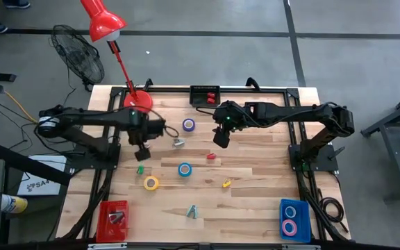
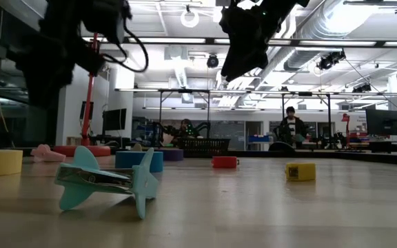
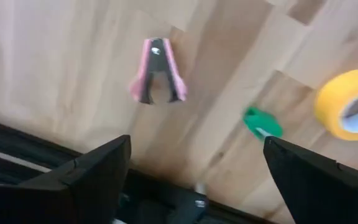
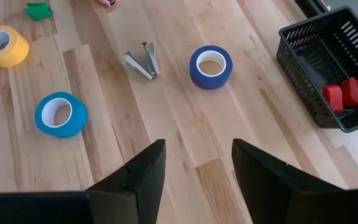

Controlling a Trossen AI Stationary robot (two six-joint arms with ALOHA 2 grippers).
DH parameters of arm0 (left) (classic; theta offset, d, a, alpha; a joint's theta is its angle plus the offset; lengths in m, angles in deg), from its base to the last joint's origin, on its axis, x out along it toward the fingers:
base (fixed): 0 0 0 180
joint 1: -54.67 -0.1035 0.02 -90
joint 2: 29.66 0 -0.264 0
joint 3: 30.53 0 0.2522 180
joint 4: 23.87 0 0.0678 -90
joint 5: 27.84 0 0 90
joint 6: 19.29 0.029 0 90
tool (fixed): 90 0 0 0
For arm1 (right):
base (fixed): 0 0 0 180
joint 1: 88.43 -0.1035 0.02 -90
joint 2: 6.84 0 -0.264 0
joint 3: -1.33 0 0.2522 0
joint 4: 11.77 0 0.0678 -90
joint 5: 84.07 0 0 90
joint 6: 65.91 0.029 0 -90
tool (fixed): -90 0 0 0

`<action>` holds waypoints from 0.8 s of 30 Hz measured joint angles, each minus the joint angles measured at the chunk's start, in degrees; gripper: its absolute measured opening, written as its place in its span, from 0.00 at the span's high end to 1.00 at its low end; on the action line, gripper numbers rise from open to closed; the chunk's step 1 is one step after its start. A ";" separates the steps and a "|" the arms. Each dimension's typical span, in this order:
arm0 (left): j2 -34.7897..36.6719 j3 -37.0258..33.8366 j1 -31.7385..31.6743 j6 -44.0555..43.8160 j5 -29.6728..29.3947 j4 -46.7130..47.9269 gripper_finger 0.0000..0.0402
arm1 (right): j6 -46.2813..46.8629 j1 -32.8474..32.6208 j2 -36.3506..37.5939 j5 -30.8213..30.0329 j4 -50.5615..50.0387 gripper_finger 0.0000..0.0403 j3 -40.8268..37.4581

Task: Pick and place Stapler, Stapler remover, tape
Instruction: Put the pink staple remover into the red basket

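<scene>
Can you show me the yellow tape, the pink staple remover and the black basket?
yellow tape [image 3: 348, 104]: left wrist view, outer side of the roll.
pink staple remover [image 3: 156, 71]: left wrist view, its middle.
black basket [image 4: 303, 53]: right wrist view, near wall.

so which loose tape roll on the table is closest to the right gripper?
The dark blue roll near the black basket, just left of the right gripper. The light blue and yellow rolls lie farther off.

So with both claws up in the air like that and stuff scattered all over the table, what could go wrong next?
The left gripper hangs open above the pink staple remover; the small, splayed tool might slip or skid when grabbed. The green piece and yellow tape lie close by, so a descent slightly off could nudge them. The right gripper, empty, hovers near the blue tape and a metal staple remover; both arms work mid-table and could crowd each other.
</scene>
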 joint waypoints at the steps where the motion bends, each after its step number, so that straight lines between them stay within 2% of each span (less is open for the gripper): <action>1: -0.90 0.00 -1.50 2.33 0.02 -0.44 0.08 | 0.00 0.00 0.00 0.00 -0.02 0.56 0.00; 8: -9.83 0.00 -9.06 14.71 1.73 -4.14 0.04 | 1.29 0.00 0.00 0.00 -0.21 0.56 0.00; 16: -20.44 1.05 -10.54 18.06 0.47 -4.66 0.04 | 2.25 0.00 0.00 -0.02 -0.53 0.56 0.00; 24: -25.68 1.27 -10.47 19.07 0.21 -7.54 0.05 | 2.58 0.00 0.00 -0.04 -0.65 0.56 0.00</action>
